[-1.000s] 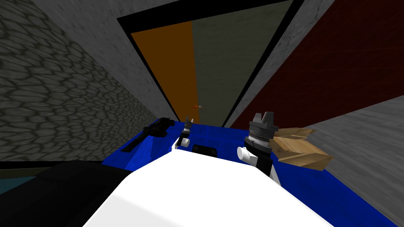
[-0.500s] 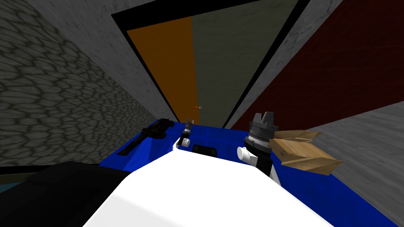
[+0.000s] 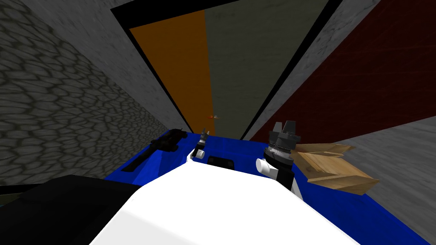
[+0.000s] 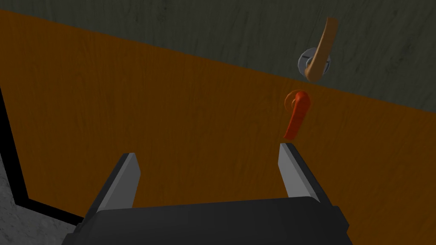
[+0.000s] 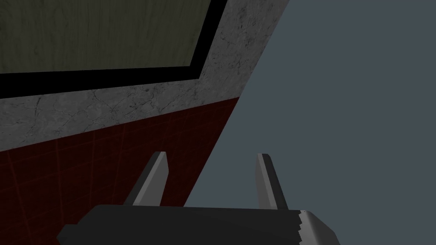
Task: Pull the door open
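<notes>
Left gripper [image 4: 207,151], fingers spread, is closing on the orange door [image 4: 140,98]; its red lever handle [image 4: 296,112], near the door's edge, is lying just beyond one fingertip, not yet grasped. Right gripper [image 5: 211,155] is idling, spread. The door is looming larger than a second ago: the robot is advancing.

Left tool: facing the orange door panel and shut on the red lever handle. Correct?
Not quite. The left tool does face the orange door panel, but it is open, not shut on the red lever handle. The left wrist view shows the handle lying past one fingertip, with nothing between the fingers.
</notes>
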